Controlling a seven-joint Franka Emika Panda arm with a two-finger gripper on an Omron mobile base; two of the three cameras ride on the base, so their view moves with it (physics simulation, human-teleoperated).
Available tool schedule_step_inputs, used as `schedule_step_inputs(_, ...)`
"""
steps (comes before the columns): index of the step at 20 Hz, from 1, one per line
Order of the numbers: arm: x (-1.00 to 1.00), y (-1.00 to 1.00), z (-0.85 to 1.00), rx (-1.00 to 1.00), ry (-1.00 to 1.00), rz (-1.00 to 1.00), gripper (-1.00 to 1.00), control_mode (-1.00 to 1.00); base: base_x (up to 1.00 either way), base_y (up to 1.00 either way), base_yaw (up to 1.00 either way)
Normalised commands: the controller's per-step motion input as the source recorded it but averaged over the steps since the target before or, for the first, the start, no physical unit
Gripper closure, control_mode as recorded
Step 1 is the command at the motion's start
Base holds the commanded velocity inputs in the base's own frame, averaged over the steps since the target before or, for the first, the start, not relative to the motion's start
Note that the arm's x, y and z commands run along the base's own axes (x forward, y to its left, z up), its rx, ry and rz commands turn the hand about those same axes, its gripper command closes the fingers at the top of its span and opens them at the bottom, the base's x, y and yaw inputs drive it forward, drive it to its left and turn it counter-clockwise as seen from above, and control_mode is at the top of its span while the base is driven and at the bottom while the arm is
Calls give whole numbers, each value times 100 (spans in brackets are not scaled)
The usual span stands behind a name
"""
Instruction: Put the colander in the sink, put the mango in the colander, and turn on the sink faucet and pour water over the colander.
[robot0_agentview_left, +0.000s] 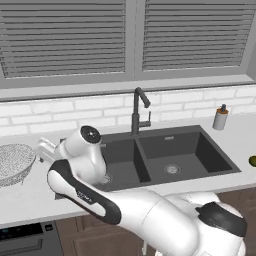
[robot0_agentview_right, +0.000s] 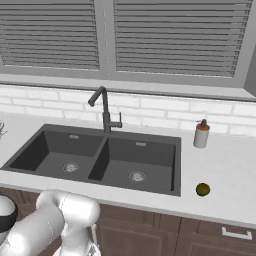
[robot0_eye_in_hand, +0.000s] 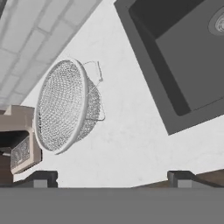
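The colander (robot0_agentview_left: 15, 162), a speckled mesh bowl, rests on the counter left of the sink (robot0_agentview_left: 195, 150). In the hand view the colander (robot0_eye_in_hand: 65, 107) lies ahead of the fingertips (robot0_eye_in_hand: 41, 178), with its wire handle toward the sink (robot0_eye_in_hand: 183, 74). My gripper (robot0_agentview_left: 44, 148) hovers just right of the colander, open, with nothing between its jaws; in the hand view the gripper (robot0_eye_in_hand: 111, 179) is over bare counter. The mango (robot0_agentview_right: 202, 189) lies on the counter right of the sink (robot0_agentview_right: 145, 160) and also appears as the mango (robot0_agentview_left: 253, 161) at the frame edge. The sink faucet (robot0_agentview_left: 137, 110) stands behind the divider, with no water running.
A beige dispenser bottle (robot0_agentview_right: 201, 134) stands at the back right of the sink. A brown boxy object (robot0_eye_in_hand: 17, 140) sits close beside the colander on its far side. White tiled wall and window blinds run behind the counter. My arm's wrist (robot0_agentview_left: 90, 135) hangs over the left basin.
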Motion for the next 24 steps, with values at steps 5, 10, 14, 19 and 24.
schedule_step_inputs(5, 30, 37, 0, 0, 6, 0, -100, -100, 0, 0, 0)
schedule_step_inputs(10, 27, 44, -9, -9, 13, 0, -100, -100, 0, 0, 0)
schedule_step_inputs(14, 32, 48, -16, -11, 13, 0, -100, -100, 0, 0, 0)
schedule_step_inputs(19, 32, 34, -26, -12, 13, -1, -100, -100, 0, 0, 0)
schedule_step_inputs(24, 37, 23, -34, -10, 13, -1, -100, -100, 0, 0, 0)
